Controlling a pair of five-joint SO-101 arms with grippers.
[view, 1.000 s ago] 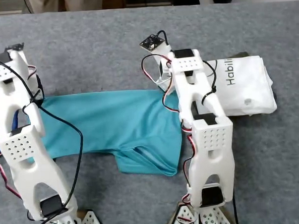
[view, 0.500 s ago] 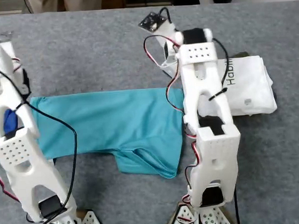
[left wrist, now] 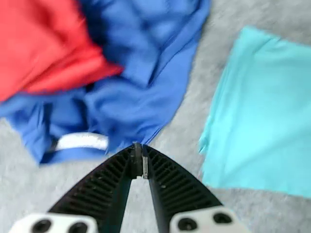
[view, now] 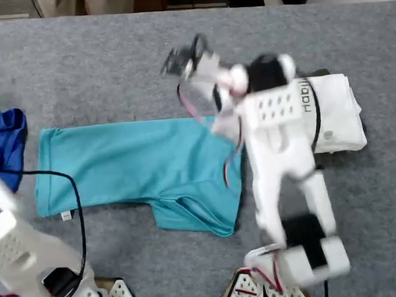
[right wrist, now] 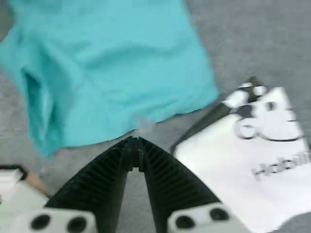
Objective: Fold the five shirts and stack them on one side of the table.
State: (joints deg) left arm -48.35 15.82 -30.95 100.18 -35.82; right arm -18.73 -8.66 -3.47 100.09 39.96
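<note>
Looking over the grey table, I see the teal shirt lying flat at centre, its 3 o'clock edge hidden by my blurred right arm. The folded white shirt sits at 3 o'clock. The blue shirt is cut off at 9 o'clock, with the red shirt touching it. My left gripper and right gripper are pinched closed on nothing. A second ago both arms covered the teal shirt's ends; only the left has since pulled back.

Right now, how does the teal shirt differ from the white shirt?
The teal shirt lies spread wide in the middle, one sleeve bunched; the white shirt is a compact folded rectangle beside the right arm. The teal shirt is plain; the white shirt carries dark print. Both lie flat.
</note>
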